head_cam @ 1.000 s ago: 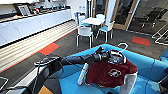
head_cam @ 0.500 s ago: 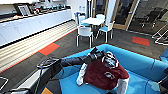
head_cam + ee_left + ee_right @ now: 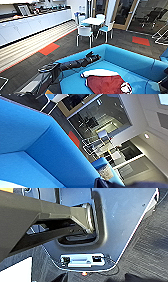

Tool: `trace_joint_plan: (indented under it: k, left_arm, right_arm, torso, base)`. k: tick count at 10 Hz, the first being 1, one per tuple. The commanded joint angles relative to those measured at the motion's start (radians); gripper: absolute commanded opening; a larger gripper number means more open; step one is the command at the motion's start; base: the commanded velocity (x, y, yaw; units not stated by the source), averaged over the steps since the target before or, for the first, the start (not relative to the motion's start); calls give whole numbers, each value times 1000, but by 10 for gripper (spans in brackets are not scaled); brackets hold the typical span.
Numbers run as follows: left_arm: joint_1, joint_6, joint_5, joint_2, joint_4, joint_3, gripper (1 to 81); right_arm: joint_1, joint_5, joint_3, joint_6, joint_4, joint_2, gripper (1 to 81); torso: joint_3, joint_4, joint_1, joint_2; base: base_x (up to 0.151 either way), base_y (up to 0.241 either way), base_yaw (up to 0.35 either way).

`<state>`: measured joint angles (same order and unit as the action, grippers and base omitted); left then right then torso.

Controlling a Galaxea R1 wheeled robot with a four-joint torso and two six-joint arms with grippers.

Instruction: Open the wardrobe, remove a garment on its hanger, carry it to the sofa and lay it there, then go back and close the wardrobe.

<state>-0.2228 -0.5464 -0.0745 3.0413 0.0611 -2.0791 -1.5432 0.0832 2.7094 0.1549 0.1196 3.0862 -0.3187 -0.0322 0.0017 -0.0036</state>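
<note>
The garment (image 3: pixel 106 83), maroon with a white sleeve spread along its top, lies flat on the seat of the bright blue sofa (image 3: pixel 130 62). Any hanger is hidden in it. My left arm reaches in from the left over the sofa's near corner. Its dark left gripper (image 3: pixel 93 58) hangs above the seat near the backrest, apart from the garment, a little up and to the left of the sleeve. In the left wrist view the sofa's backrest and seat corner (image 3: pixel 37 139) are close up. The right wrist view looks down at my own body above dark carpet (image 3: pixel 150 250).
A white table (image 3: pixel 93 21) with white, blue-seated chairs (image 3: pixel 84 32) stands behind the sofa. A long white counter (image 3: pixel 32 22) runs along the left wall. Red carpet patches (image 3: pixel 48 48) mark the dark floor. Glass doors (image 3: pixel 125 12) close off the back.
The background has not shifted, so the head camera has not moved. My left arm has come off the garment and now stretches toward the backrest; the garment stays on the seat.
</note>
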Motion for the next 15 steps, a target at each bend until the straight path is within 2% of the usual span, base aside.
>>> trace_joint_plan:
  k: [1, 4, 6, 7, 10, 11, 13, 15]
  left_arm:
    - [145, 6, 93, -11, -110, -62, 10]
    - [72, 9, 225, -79, -210, -87, 10]
    - [24, 11, 213, -139, -241, -7, 10]
    - [9, 11, 182, -159, -248, 31, 10]
    - [4, 9, 177, -156, -248, 24, 10]
    - [1, 9, 177, -156, -250, 4, 811]
    - [-11, 9, 188, -160, -257, -18, 811]
    - [-68, 9, 231, -177, -257, -89, 811]
  right_arm:
    - [-4, -68, -13, -5, -6, 15, 811]
    - [-4, -69, -13, -5, -3, 15, 811]
    - [-4, -69, -13, -5, -3, 15, 811]
    - [-4, -69, -13, -5, -3, 15, 811]
    - [-2, -69, -13, -5, -3, 15, 811]
    - [-4, -69, -13, -5, -3, 15, 811]
    - [-4, -69, -13, -5, -3, 15, 811]
    - [-4, -69, -13, -3, -5, 15, 811]
  torso:
    - [0, 0, 0, 0]
    - [0, 0, 0, 0]
    - [0, 0, 0, 0]
    - [0, 0, 2, 1]
    - [0, 0, -2, -1]
    - [0, 0, -2, -1]
    - [0, 0, -2, -1]
    - [0, 0, -2, -1]
  base:
    - [0, 0, 0]
    - [0, 0, 0]
    - [-79, 0, 0]
    - [0, 0, 0]
    - [0, 0, 0]
    - [0, 0, 0]
    - [0, 0, 0]
    - [0, 0, 0]
